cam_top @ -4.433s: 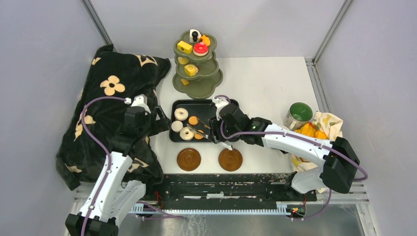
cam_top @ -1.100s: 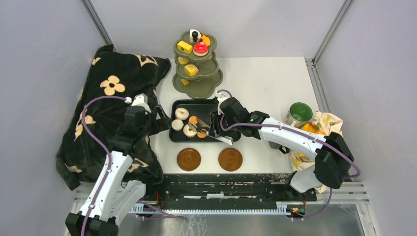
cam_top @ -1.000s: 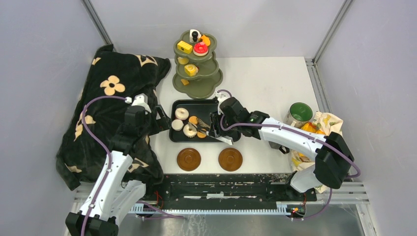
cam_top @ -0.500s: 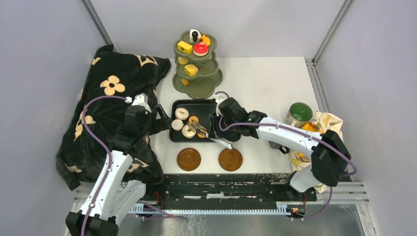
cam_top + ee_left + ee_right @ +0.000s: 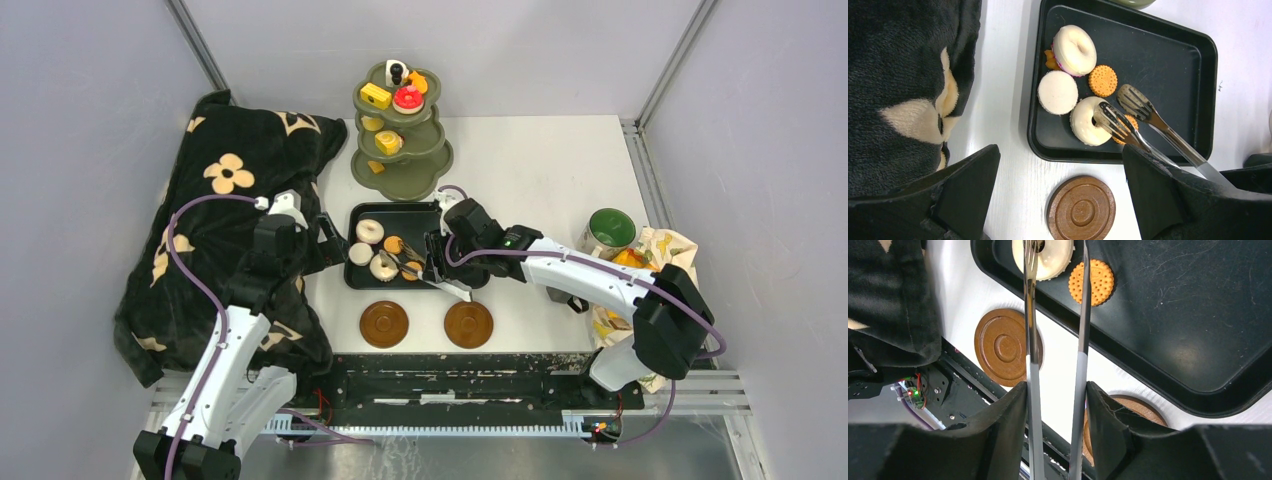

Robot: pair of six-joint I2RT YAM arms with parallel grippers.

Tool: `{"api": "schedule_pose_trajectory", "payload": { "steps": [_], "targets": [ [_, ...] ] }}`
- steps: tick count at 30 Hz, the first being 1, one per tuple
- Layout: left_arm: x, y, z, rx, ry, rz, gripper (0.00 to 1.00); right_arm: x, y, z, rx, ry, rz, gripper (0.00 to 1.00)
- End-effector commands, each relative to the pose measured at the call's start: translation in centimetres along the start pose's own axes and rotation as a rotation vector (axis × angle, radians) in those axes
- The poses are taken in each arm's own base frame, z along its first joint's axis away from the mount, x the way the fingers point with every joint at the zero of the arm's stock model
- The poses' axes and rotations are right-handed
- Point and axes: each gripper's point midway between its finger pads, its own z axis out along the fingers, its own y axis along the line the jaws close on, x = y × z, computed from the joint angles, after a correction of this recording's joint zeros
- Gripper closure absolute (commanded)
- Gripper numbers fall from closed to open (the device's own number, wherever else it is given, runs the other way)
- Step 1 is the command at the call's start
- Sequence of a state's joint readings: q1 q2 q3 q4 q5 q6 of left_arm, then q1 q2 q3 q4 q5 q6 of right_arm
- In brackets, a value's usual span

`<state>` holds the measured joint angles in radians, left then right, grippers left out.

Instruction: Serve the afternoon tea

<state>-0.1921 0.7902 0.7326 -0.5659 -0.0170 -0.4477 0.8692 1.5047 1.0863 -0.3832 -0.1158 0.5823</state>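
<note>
The olive-green three-tier stand (image 5: 400,150) at the back holds several small pastries. The black tray (image 5: 440,212) holds two white donuts (image 5: 1075,43) (image 5: 1087,121), a white round cake (image 5: 1058,92) and two orange cookies (image 5: 1103,80) (image 5: 1096,276). My right gripper (image 5: 438,262) is shut on the metal tongs (image 5: 1030,340). The tongs stand open, one tip on the near donut (image 5: 1053,260) at its hole and the other by a cookie. My left gripper (image 5: 1060,165) is open and empty above the tray's near-left edge. Two brown saucers (image 5: 384,324) (image 5: 468,324) lie bare. One green mug (image 5: 609,232) stands at the right.
A black blanket with cream flowers (image 5: 225,210) covers the left side, under the left arm. A cloth bag with orange items (image 5: 645,265) lies at the right edge beside the mug. Grey walls close in the table.
The right gripper has moved the tongs only slightly, and their tips still reach the near donut. The near donut has shifted slightly. The left arm has not moved.
</note>
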Motion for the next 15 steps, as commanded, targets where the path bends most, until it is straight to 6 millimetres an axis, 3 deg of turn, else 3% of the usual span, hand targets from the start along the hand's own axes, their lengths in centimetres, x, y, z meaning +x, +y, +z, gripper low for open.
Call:
{"api": "schedule_pose_trajectory", "payload": {
  "steps": [1, 10, 15],
  "targets": [
    [-1.36, -0.51, -0.19, 0.014, -0.052, -0.011, 0.01, -2.91, 1.34, -1.31, -0.020, -0.082, 0.022, 0.49],
    [-1.38, -0.33, -0.41, 0.005, -0.057, -0.010, 0.01, -2.39, 1.79, -0.98, -0.053, -0.064, 0.052, 0.54],
    [-1.39, -0.34, -0.45, 0.006, -0.059, -0.013, 0.01, -2.18, 2.16, -0.80, -0.081, -0.053, 0.049, 0.76]
  ]
}}
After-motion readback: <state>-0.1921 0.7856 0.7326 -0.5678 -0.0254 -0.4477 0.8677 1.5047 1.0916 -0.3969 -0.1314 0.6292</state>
